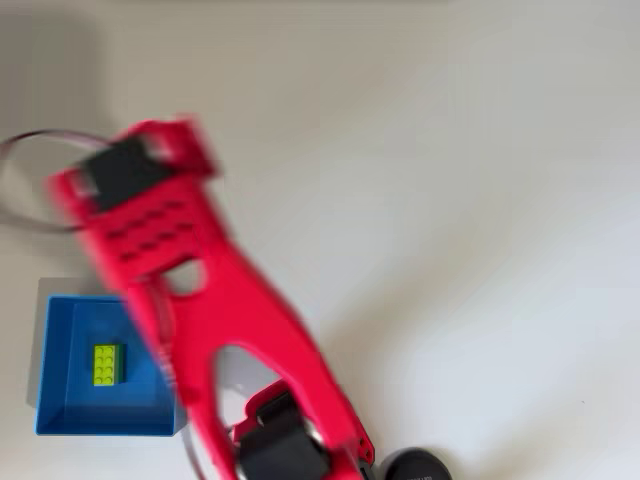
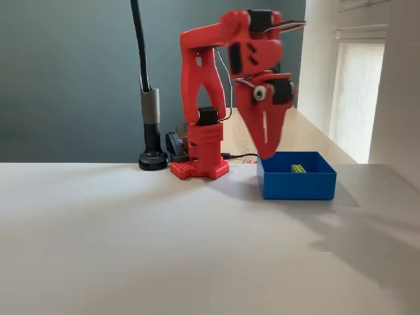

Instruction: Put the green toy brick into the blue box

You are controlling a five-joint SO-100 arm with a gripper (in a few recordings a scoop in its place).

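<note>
The red arm is folded high, its fingers pointing down, closed and empty.

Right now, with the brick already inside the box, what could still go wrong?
1. The gripper hangs low, close above the rim of the blue box. A sideways swing might clip the thin wall and push the box.
2. The green toy brick lies loose on the box floor, so such a push could shift it.
3. The arm is blurred in the overhead view, so it seems to be moving fast; a black stand base sits close beside the arm's base.
</note>
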